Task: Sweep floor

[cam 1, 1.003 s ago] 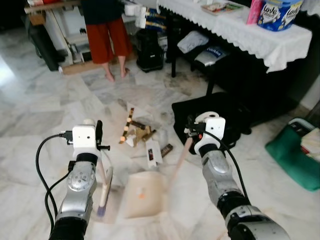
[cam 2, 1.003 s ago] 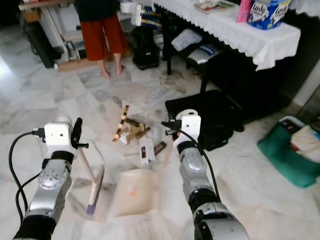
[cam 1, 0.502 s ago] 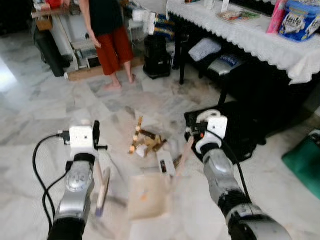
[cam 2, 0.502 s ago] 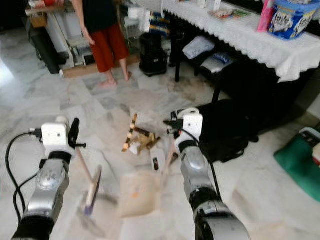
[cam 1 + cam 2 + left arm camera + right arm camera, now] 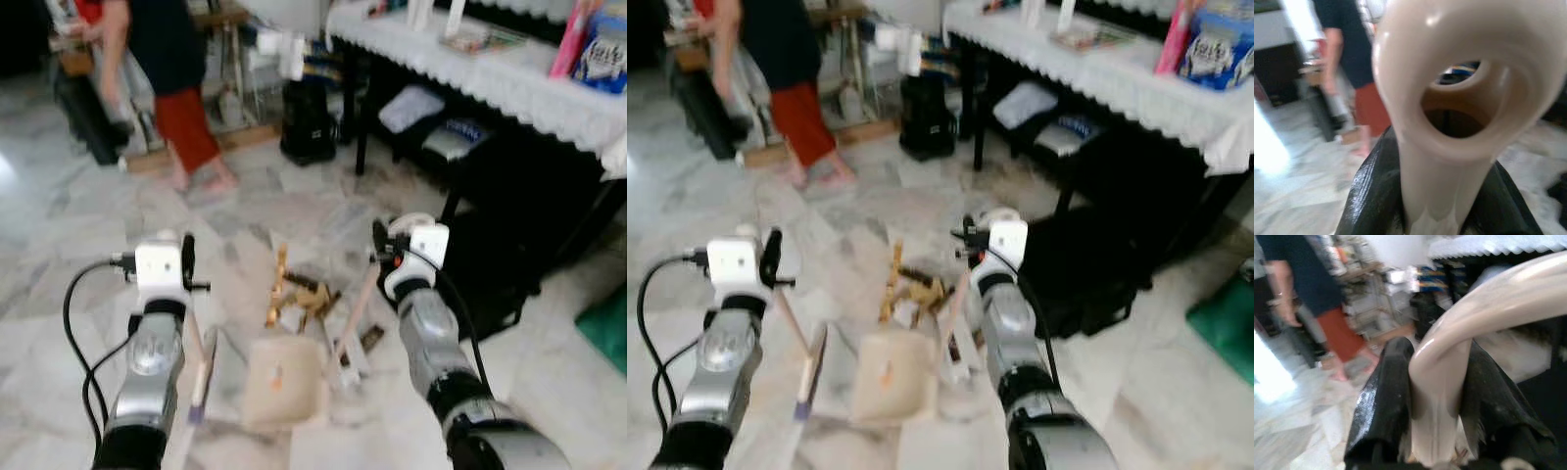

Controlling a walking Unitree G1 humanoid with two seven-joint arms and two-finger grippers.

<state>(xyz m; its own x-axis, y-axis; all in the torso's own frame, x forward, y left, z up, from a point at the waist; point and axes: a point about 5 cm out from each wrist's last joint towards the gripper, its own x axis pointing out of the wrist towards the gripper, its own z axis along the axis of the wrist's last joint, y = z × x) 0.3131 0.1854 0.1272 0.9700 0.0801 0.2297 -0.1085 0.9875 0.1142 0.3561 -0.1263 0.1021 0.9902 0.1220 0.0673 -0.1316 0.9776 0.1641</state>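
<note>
A cream dustpan [image 5: 284, 380] lies flat on the marble floor, its long handle [image 5: 358, 304] rising to my right gripper [image 5: 1435, 396], which is shut on it. My left gripper [image 5: 1442, 200] is shut on the cream handle [image 5: 1459, 98] of a hand brush [image 5: 202, 372]. The brush's bristles rest on the floor left of the pan. A pile of litter [image 5: 299, 294], made of wooden sticks, scraps and wrappers, lies just beyond the pan's far edge. One wrapper [image 5: 343, 357] sits at the pan's right side.
A person in red shorts [image 5: 171, 98] stands at the back left by shelves. On the right is a table with a white lace cloth [image 5: 509, 83], with cushions and a black bag [image 5: 490, 279] under it. A green bag [image 5: 609, 328] lies at the far right.
The view has moved forward and the litter pile now lies closer to the dustpan and brush. The person has stepped to the left. Both grippers keep their hold.
</note>
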